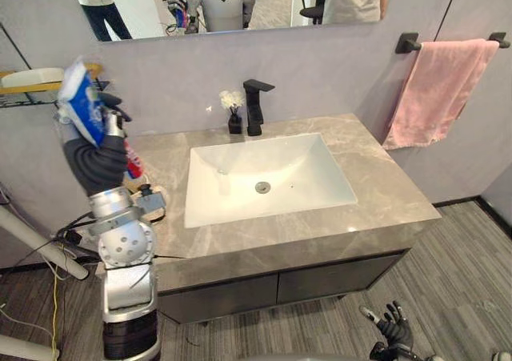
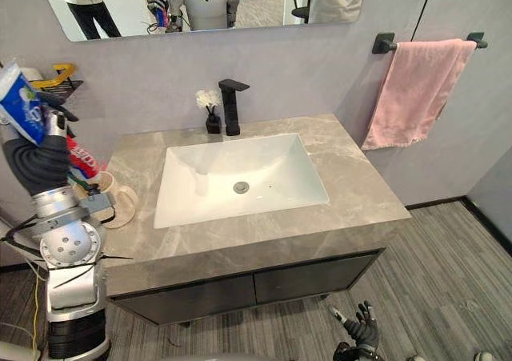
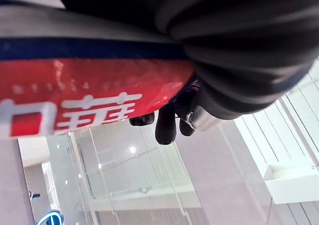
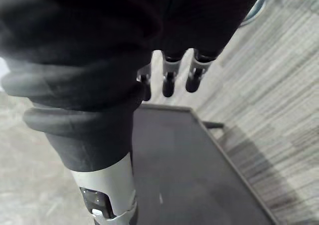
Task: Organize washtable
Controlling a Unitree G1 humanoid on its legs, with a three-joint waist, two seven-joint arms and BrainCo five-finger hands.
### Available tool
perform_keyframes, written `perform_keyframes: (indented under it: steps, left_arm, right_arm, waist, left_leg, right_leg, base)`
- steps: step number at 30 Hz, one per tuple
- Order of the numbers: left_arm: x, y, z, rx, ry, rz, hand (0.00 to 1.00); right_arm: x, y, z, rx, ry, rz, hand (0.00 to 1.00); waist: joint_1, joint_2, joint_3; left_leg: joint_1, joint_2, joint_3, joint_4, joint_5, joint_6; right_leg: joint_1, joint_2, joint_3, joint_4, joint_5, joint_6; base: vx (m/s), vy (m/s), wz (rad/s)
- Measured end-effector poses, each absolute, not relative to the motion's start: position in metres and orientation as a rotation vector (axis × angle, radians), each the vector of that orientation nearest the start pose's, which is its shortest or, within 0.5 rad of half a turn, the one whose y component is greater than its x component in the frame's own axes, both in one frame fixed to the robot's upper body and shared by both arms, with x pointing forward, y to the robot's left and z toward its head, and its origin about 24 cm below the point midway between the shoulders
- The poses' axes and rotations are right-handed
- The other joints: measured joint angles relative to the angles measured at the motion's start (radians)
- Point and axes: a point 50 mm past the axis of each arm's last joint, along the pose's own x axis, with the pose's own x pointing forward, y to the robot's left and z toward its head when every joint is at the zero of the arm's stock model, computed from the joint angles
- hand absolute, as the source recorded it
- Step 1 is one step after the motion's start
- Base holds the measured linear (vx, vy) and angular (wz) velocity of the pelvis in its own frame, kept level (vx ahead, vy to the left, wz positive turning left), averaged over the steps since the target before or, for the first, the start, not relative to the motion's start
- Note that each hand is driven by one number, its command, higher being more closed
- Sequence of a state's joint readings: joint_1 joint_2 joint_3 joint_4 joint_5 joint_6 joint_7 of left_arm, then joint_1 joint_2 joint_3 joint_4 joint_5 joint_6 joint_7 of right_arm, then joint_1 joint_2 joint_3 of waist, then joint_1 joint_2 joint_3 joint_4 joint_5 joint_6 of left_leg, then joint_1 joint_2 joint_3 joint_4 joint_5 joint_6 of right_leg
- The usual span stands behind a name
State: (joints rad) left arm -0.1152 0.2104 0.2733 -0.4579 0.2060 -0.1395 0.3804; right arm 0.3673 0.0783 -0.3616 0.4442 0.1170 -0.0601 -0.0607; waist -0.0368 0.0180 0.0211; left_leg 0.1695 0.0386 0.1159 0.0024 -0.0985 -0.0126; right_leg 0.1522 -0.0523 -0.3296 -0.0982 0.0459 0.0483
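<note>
A grey marble washtable [image 1: 384, 193] is seen below a wide mirror [image 1: 272, 1], with a white sink [image 1: 312, 169] sunk into its middle. A pink towel [image 1: 436, 89] is hung from a bar on the wall to the right. A black faucet [image 1: 254, 105] is set at the far edge of the sink, and a small black vase of white flowers [image 1: 234, 119] stands just beside it on the left. A wire wall shelf [image 2: 52, 81] is fixed at the far left, above counter height.

The task's thing, a blue, white and red tube [image 1: 80, 105], is held in the air over the left end of the counter. The left hand [image 1: 102, 149] is raised there, and its fingers are curled round the tube's middle. The tube is tilted, its blue end up toward the shelf and its red end down near a beige cup [image 2: 106, 190]. That cup stands on the left end of the counter. Whether the tube's red end touches the cup cannot be told.

The right hand [image 1: 394, 326] is hung low by the floor, well apart from the counter, its fingers straight and spread, nothing held.

The work is judged to be partway done: the tube is gripped but not yet set down, and whether the shelf or the cup is meant for it cannot be told.
</note>
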Motion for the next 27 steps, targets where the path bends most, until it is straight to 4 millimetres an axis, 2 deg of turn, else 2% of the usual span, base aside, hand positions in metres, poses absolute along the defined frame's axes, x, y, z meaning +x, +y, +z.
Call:
perform_keyframes:
  steps: [6, 13, 20, 23, 27]
  left_arm:
    - [0.223, 0.255, 0.214, 0.314, -0.833, 0.708, 1.0]
    - [0.235, 0.27, 0.194, 0.27, -0.715, 0.745, 1.0]
    - [0.249, 0.272, 0.18, 0.194, -0.638, 0.724, 1.0]
    - [0.251, 0.269, 0.179, 0.179, -0.634, 0.701, 1.0]
    - [0.264, 0.266, 0.183, 0.125, -0.633, 0.672, 1.0]
  right_arm:
    - [0.081, -0.22, -0.119, 0.197, 0.764, -0.548, 0.0]
    - [0.077, -0.225, -0.124, 0.178, 0.803, -0.541, 0.0]
    - [0.067, -0.227, -0.131, 0.158, 0.862, -0.53, 0.0]
    - [0.064, -0.227, -0.132, 0.16, 0.876, -0.531, 0.0]
    - [0.063, -0.226, -0.133, 0.163, 0.887, -0.53, 0.0]
  waist:
    - [0.015, -0.008, -0.017]
    - [0.02, -0.008, -0.017]
    - [0.022, -0.014, -0.018]
    - [0.022, -0.02, -0.02]
    - [0.024, -0.037, -0.019]
  left_leg:
    - [0.001, -0.006, -0.004, -0.002, 0.0, 0.0]
    - [0.0, -0.008, -0.008, -0.003, 0.0, 0.0]
    - [-0.001, -0.009, -0.001, -0.014, 0.0, 0.0]
    - [-0.001, -0.009, 0.002, -0.019, 0.001, 0.0]
    - [-0.006, -0.01, 0.003, -0.02, 0.001, 0.0]
  right_leg:
    - [0.002, -0.005, -0.003, 0.0, 0.0, 0.0]
    - [0.001, -0.006, -0.006, 0.0, 0.0, 0.0]
    - [-0.006, -0.006, 0.002, -0.003, 0.0, 0.0]
    - [-0.01, -0.006, 0.004, -0.003, 0.0, 0.0]
    - [-0.017, -0.007, 0.005, -0.003, 0.001, -0.001]
  base:
    - [0.0, 0.038, 0.02]
    - [0.0, 0.0, 0.0]
    - [0.0, 0.013, -0.02]
    - [0.0, 0.011, -0.01]
    - [0.0, 0.0, 0.0]
